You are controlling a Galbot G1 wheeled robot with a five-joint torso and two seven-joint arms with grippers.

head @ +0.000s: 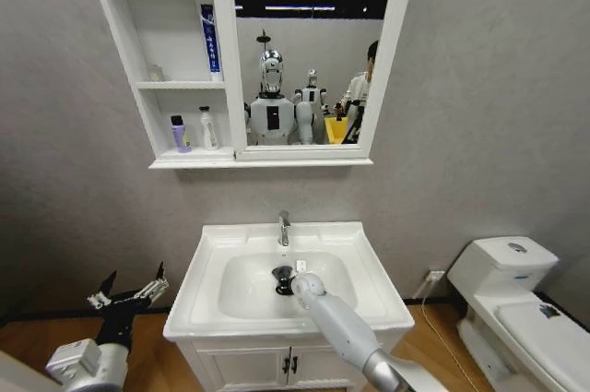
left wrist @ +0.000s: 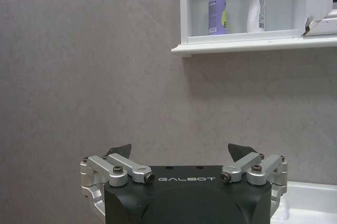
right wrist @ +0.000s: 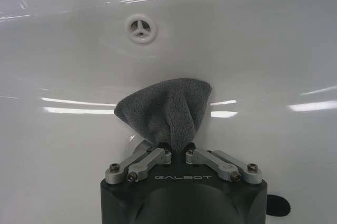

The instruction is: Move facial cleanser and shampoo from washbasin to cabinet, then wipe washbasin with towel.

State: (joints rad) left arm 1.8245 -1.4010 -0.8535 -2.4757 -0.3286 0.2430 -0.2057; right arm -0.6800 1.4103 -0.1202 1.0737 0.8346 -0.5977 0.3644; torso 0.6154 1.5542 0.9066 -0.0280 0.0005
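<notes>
Right wrist view: right gripper (right wrist: 176,153) pinches towel (right wrist: 166,109) inside washbasin (right wrist: 274,45); thin grip, cloth may slip mid-wipe. Left gripper (left wrist: 179,154) spread wide, empty, idle beside basin.

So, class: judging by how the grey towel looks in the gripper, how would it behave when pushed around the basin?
Probably floppy: the towel bunches and fans out from the right gripper. Likely light and soft. It should slide easily on the glossy washbasin.

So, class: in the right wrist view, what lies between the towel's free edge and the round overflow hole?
Nothing: bare white washbasin wall separates the towel, held by the right end effector, from the overflow hole.
</notes>
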